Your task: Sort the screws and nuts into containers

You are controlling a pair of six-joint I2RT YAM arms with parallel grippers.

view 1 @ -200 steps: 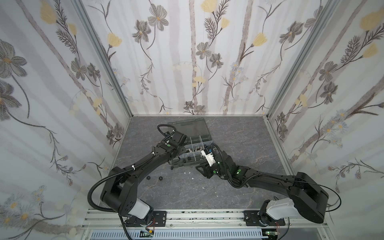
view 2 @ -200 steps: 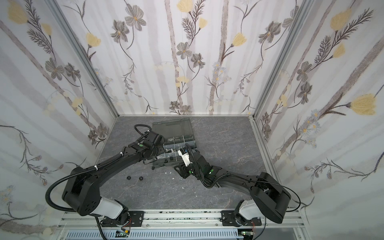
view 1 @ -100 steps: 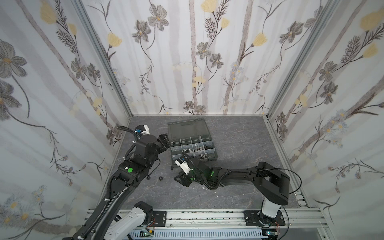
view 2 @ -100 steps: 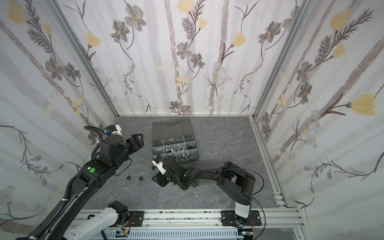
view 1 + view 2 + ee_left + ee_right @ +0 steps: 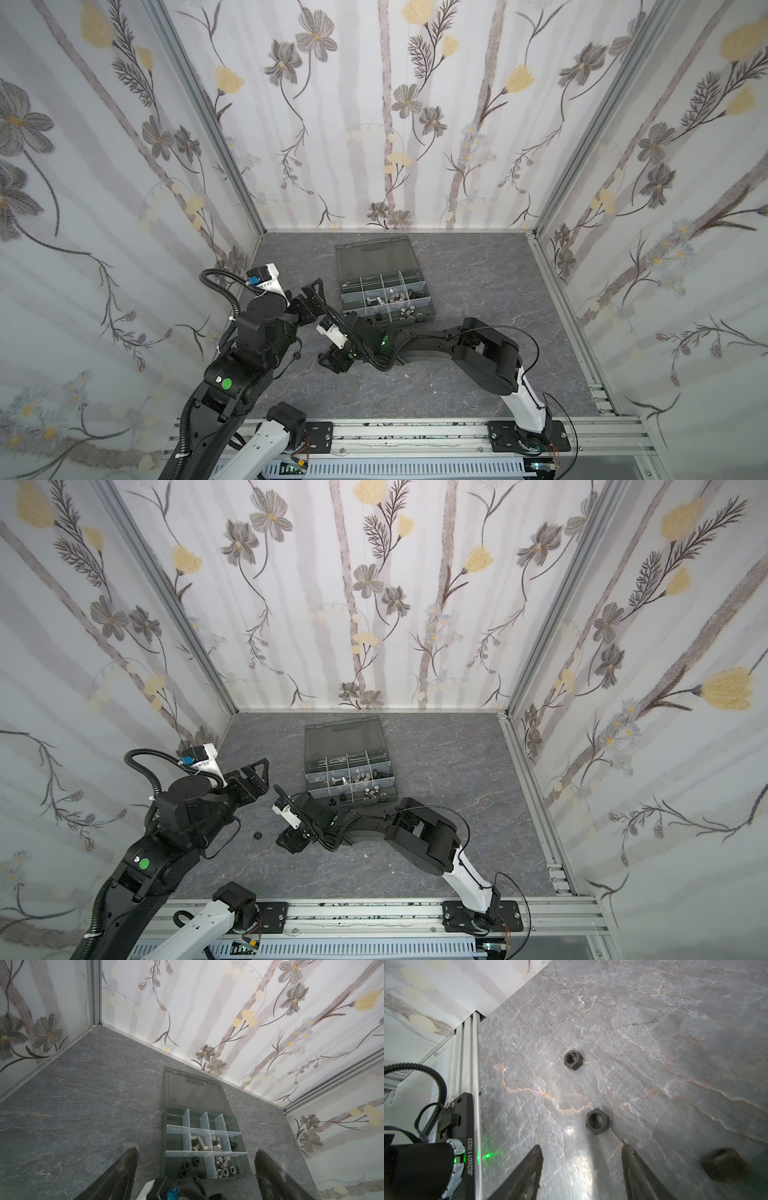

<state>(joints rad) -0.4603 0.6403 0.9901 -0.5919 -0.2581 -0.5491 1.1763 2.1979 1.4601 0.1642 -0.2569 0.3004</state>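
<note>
The dark grey organizer box [image 5: 163, 1157] lies open in both top views, its smoky lid [image 5: 376, 259] flat behind the containers. Silver screws [image 5: 198, 1142], black nuts [image 5: 187, 1165] and silver nuts [image 5: 225, 1167] fill separate cells. Loose black nuts [image 5: 597, 1121] [image 5: 572, 1059] lie on the table, and one [image 5: 257, 835] shows in a top view. My right gripper [image 5: 581, 1145] [image 5: 332, 361] hovers low and open just short of the nearer nut, holding nothing. My left gripper [image 5: 196, 1149] [image 5: 253, 775] is wide open and empty, raised left of the box.
A third dark nut [image 5: 722, 1164] lies blurred beside my right fingers. The aluminium rail [image 5: 470, 1053] and the left arm's base [image 5: 454, 1118] are close to the loose nuts. Floral walls enclose the grey marble table [image 5: 478, 270].
Both grippers have left the box. The left arm drew back to the left and opened wide. The right gripper swung to the front left, down over the loose nuts, and opened.
</note>
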